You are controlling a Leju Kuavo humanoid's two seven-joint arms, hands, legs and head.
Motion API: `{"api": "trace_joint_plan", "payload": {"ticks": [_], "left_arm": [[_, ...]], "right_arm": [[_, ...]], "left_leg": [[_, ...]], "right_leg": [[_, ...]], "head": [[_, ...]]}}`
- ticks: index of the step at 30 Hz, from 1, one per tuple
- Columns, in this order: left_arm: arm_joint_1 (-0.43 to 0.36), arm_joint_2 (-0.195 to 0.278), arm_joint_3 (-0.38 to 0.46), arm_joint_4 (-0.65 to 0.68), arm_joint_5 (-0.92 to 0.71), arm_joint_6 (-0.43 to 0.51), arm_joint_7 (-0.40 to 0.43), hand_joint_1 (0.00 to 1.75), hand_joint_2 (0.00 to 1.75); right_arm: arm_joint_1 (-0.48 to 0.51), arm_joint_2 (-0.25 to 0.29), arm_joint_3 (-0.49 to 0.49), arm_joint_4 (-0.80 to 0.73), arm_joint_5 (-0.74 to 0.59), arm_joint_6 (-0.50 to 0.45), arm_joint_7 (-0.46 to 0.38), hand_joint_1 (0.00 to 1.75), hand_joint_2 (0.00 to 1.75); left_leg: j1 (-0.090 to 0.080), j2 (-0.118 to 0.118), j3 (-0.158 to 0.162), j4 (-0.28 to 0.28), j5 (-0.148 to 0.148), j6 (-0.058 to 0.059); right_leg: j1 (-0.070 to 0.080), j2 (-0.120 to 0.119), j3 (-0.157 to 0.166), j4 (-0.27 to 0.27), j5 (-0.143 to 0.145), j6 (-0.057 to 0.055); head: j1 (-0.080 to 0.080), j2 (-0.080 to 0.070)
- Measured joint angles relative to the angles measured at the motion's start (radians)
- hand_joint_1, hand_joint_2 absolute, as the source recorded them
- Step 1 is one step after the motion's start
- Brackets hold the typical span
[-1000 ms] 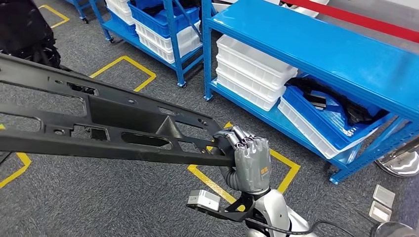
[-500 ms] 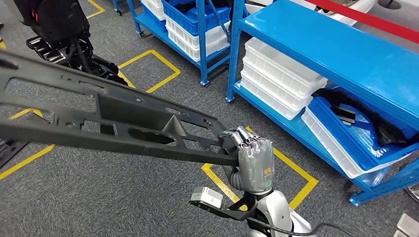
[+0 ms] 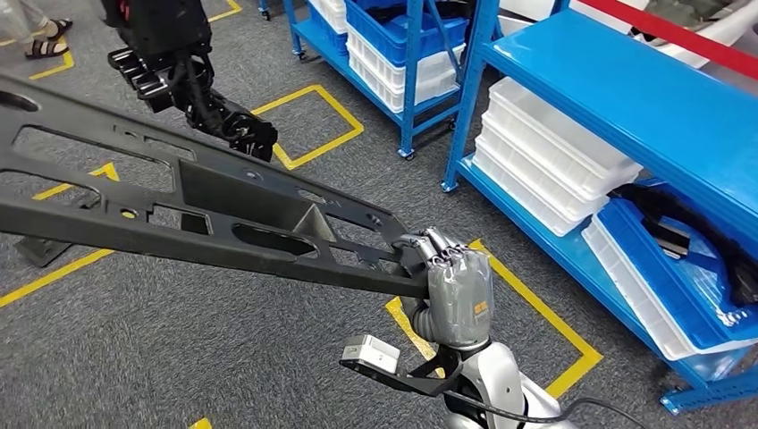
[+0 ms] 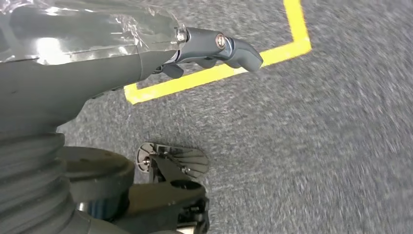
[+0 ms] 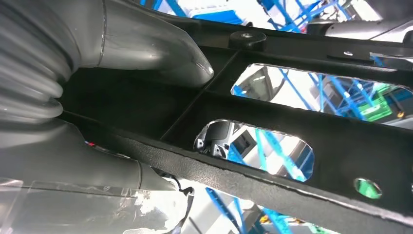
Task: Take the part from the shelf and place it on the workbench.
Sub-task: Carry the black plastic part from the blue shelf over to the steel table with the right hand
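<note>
My right robot hand grips one end of the part, fingers wrapped over its upper edge. The part is a long, flat, black frame of matte plastic. It extends from my hand away to the left, held in the air above the grey carpeted floor, well apart from the shelf. Its surface carries several elongated rectangular cut-outs, a raised triangular rib near the held end, and small round holes along the rails. In the right wrist view the part shows a rough, grainy edge, two rounded slots and a raised boss with a screw hole; my thumb presses against its inner face.

The back of my right hand bears a small orange label; its writing is too small to read.

My left robot hand hangs above the carpet and a yellow floor line. Dark fingers project past the grey cover with nothing in them; whether they are spread or curled I cannot tell.

The blue shelf stands to the right, holding white bins and a blue bin.
</note>
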Motion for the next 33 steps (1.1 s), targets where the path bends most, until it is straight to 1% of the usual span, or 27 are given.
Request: {"api": "trace_joint_plan", "payload": {"ticks": [1, 2, 3, 5, 6, 7, 8, 9, 10, 11, 12, 13, 15, 16, 17, 19, 21, 22, 23, 24, 25, 26, 27, 28, 30, 31, 33], "left_arm": [[0.001, 0.000, 0.000, 0.000, 0.001, 0.000, 0.000, 0.00, 1.75], [0.001, -0.001, 0.000, 0.000, 0.003, 0.000, 0.000, 0.00, 1.75], [0.000, -0.001, 0.000, 0.000, 0.003, 0.000, 0.000, 0.00, 1.75], [-0.001, -0.001, 0.000, 0.000, 0.004, -0.001, 0.000, 0.00, 1.75], [-0.001, -0.001, 0.000, 0.000, 0.004, -0.001, 0.000, 0.00, 1.75], [-0.001, -0.001, 0.000, 0.000, 0.004, -0.002, 0.000, 0.00, 1.75], [0.000, -0.001, 0.000, 0.000, 0.004, -0.002, 0.000, 0.00, 1.75], [0.000, -0.001, 0.000, 0.000, 0.004, -0.002, 0.000, 0.00, 1.75], [0.000, -0.001, 0.000, 0.000, 0.004, -0.002, 0.000, 0.00, 1.75], [-0.001, -0.001, 0.000, 0.000, 0.003, -0.002, 0.000, 0.00, 1.75], [-0.001, -0.001, 0.000, 0.000, 0.003, -0.002, 0.000, 0.00, 1.75], [-0.001, -0.001, 0.000, 0.000, 0.002, -0.002, 0.000, 0.00, 1.75], [-0.001, -0.001, 0.000, 0.000, -0.003, -0.002, 0.000, 0.00, 1.75], [-0.001, -0.001, 0.000, 0.000, -0.006, -0.002, 0.000, 0.00, 1.75], [-0.002, 0.000, 0.000, 0.000, -0.009, -0.003, 0.000, 0.00, 1.75], [-0.003, 0.000, 0.000, 0.000, -0.013, -0.003, 0.001, 0.00, 1.75], [-0.003, 0.000, 0.000, 0.000, -0.012, -0.003, 0.001, 0.00, 1.75], [-0.003, 0.000, 0.000, 0.000, -0.010, -0.003, 0.001, 0.00, 1.75], [-0.003, 0.000, 0.000, 0.000, -0.008, -0.003, 0.001, 0.00, 1.75], [-0.002, 0.000, 0.000, 0.000, -0.005, -0.003, 0.001, 0.00, 1.75], [-0.002, 0.000, 0.000, 0.000, -0.003, -0.003, 0.001, 0.00, 1.75], [-0.003, 0.000, 0.000, 0.000, -0.001, -0.003, 0.000, 0.00, 1.75], [-0.003, 0.000, 0.000, 0.000, 0.001, -0.003, 0.000, 0.00, 1.75], [-0.002, 0.000, 0.000, 0.000, 0.003, -0.003, -0.001, 0.00, 1.75], [0.000, 0.000, 0.000, 0.000, 0.007, -0.002, -0.002, 0.00, 1.75], [0.001, 0.000, 0.000, 0.000, 0.010, -0.002, -0.003, 0.00, 1.75], [0.001, -0.001, 0.000, 0.000, 0.015, -0.002, -0.004, 0.00, 1.75]], "right_arm": [[-0.003, -0.001, 0.000, 0.000, 0.000, 0.000, 0.001, 1.75, 1.75], [-0.006, -0.002, 0.001, 0.000, -0.001, 0.000, 0.002, 1.75, 1.75], [-0.008, -0.004, 0.001, 0.000, -0.001, 0.000, 0.003, 1.75, 1.75], [-0.007, -0.006, 0.002, 0.000, -0.002, 0.000, 0.008, 1.75, 1.75], [-0.006, -0.007, 0.003, 0.000, -0.003, 0.000, 0.011, 1.75, 1.75], [-0.005, -0.009, 0.003, 0.000, -0.003, 0.000, 0.014, 1.75, 1.75], [-0.004, -0.010, 0.003, 0.000, -0.003, 0.000, 0.016, 1.75, 1.75], [-0.005, -0.012, 0.003, 0.000, -0.002, 0.000, 0.017, 1.75, 1.75], [-0.005, -0.014, 0.003, 0.001, -0.002, 0.000, 0.018, 1.75, 1.75], [-0.006, -0.014, 0.003, 0.001, -0.002, 0.000, 0.018, 1.75, 1.75], [-0.007, -0.015, 0.004, 0.001, -0.001, 0.000, 0.018, 1.75, 1.75], [-0.007, -0.015, 0.004, 0.001, 0.000, 0.000, 0.019, 1.75, 1.75], [-0.006, -0.017, 0.005, 0.001, 0.004, 0.000, 0.024, 1.75, 1.75], [-0.005, -0.018, 0.005, 0.001, 0.006, 0.000, 0.027, 1.75, 1.75], [-0.005, -0.018, 0.005, 0.000, 0.009, 0.000, 0.029, 1.75, 1.75], [-0.002, -0.020, 0.005, 0.000, 0.015, 0.000, 0.032, 1.75, 1.75], [0.001, -0.021, 0.005, 0.000, 0.018, 0.000, 0.033, 1.75, 1.75], [0.002, -0.021, 0.005, 0.000, 0.018, 0.000, 0.033, 1.75, 1.75], [0.003, -0.022, 0.005, 0.000, 0.018, 0.000, 0.033, 1.75, 1.75], [0.002, -0.022, 0.005, 0.000, 0.018, 0.000, 0.033, 1.75, 1.75], [0.002, -0.022, 0.005, 0.000, 0.018, 0.000, 0.033, 1.75, 1.75], [0.001, -0.022, 0.005, 0.000, 0.018, 0.000, 0.033, 1.75, 1.75], [-0.001, -0.022, 0.005, 0.000, 0.018, 0.000, 0.033, 1.75, 1.75], [-0.002, -0.022, 0.005, 0.000, 0.018, 0.000, 0.033, 1.75, 1.75], [-0.006, -0.022, 0.005, 0.000, 0.017, 0.000, 0.033, 1.75, 1.75], [-0.008, -0.023, 0.006, 0.000, 0.015, 0.000, 0.032, 1.75, 1.75], [-0.012, -0.023, 0.006, 0.000, 0.013, 0.000, 0.031, 1.75, 1.75]], "left_leg": [[0.003, -0.009, 0.006, -0.009, 0.003, 0.005], [0.006, -0.018, 0.013, -0.018, 0.007, 0.011], [0.009, -0.027, 0.018, -0.025, 0.010, 0.016], [0.010, -0.047, 0.022, -0.028, 0.012, 0.023], [0.010, -0.058, 0.022, -0.026, 0.011, 0.024], [0.010, -0.070, 0.022, -0.024, 0.009, 0.025], [0.010, -0.083, 0.023, -0.021, 0.007, 0.024], [0.011, -0.097, 0.023, -0.016, 0.004, 0.022], [0.012, -0.108, 0.021, -0.010, 0.001, 0.018], [0.011, -0.119, 0.016, -0.002, -0.003, 0.014], [0.011, -0.127, 0.010, 0.005, -0.005, 0.009], [0.011, -0.134, 0.004, 0.009, -0.005, 0.005], [0.012, -0.144, -0.001, 0.013, -0.005, -0.004], [0.010, -0.135, -0.003, 0.021, -0.010, -0.009], [0.009, -0.117, -0.011, 0.042, -0.024, -0.015], [0.011, -0.070, -0.058, 0.144, -0.076, -0.029], [0.018, -0.051, -0.122, 0.267, -0.121, -0.036], [0.021, -0.048, -0.137, 0.291, -0.120, -0.038], [0.022, -0.046, -0.133, 0.278, -0.102, -0.037], [0.023, -0.040, -0.107, 0.225, -0.068, -0.035], [0.022, -0.026, -0.072, 0.150, -0.034, -0.032], [0.018, -0.010, -0.041, 0.085, -0.010, -0.027], [0.014, 0.001, -0.020, 0.038, 0.004, -0.021], [0.010, 0.007, -0.012, 0.018, 0.005, -0.016], [0.007, -0.007, -0.011, 0.012, 0.004, -0.006], [0.009, -0.015, -0.007, 0.006, 0.006, -0.001], [0.014, -0.030, 0.005, -0.009, 0.011, 0.013]], "right_leg": [[0.000, 0.002, 0.005, 0.003, -0.008, 0.005], [0.000, 0.014, 0.001, 0.023, -0.024, 0.009], [-0.001, 0.036, -0.015, 0.067, -0.050, 0.012], [-0.002, 0.083, -0.078, 0.198, -0.108, 0.014], [-0.002, 0.096, -0.107, 0.248, -0.120, 0.014], [-0.002, 0.102, -0.119, 0.262, -0.111, 0.014], [-0.003, 0.105, -0.113, 0.235, -0.082, 0.014], [-0.004, 0.113, -0.092, 0.175, -0.040, 0.013], [-0.007, 0.132, -0.069, 0.113, -0.007, 0.012], [-0.008, 0.149, -0.049, 0.059, 0.015, 0.010], [-0.010, 0.162, -0.040, 0.029, 0.024, 0.008], [-0.009, 0.167, -0.039, 0.022, 0.020, 0.005], [-0.007, 0.151, -0.038, 0.018, 0.022, -0.003], [-0.008, 0.142, -0.035, 0.016, 0.022, -0.007], [-0.010, 0.131, -0.032, 0.013, 0.023, -0.011], [-0.010, 0.108, -0.025, 0.011, 0.020, -0.018], [-0.009, 0.083, -0.022, 0.011, 0.016, -0.022], [-0.009, 0.072, -0.021, 0.011, 0.013, -0.022], [-0.009, 0.061, -0.018, 0.011, 0.011, -0.021], [-0.009, 0.050, -0.013, 0.011, 0.007, -0.019], [-0.009, 0.040, -0.008, 0.010, 0.004, -0.016], [-0.008, 0.032, -0.003, 0.010, -0.001, -0.012], [-0.006, 0.025, 0.001, 0.009, -0.004, -0.008], [-0.004, 0.018, 0.004, 0.007, -0.006, -0.004], [-0.002, 0.006, 0.012, 0.001, -0.009, 0.003], [-0.003, 0.012, 0.015, 0.004, -0.014, 0.008], [-0.005, 0.051, -0.002, 0.054, -0.048, 0.014]], "head": [[0.000, 0.000], [0.001, 0.000], [0.002, 0.000], [0.006, 0.000], [0.008, 0.000], [0.009, 0.000], [0.010, 0.000], [0.011, 0.000], [0.012, 0.000], [0.014, 0.000], [0.015, 0.000], [0.014, 0.000], [0.013, 0.000], [0.010, 0.000], [0.006, 0.000], [-0.002, 0.000], [-0.004, 0.000], [-0.004, 0.000], [-0.004, 0.000], [-0.004, 0.000], [-0.004, 0.000], [-0.004, 0.000], [-0.004, 0.000], [-0.004, 0.000], [-0.004, 0.000], [-0.003, 0.000], [0.001, 0.000]]}}
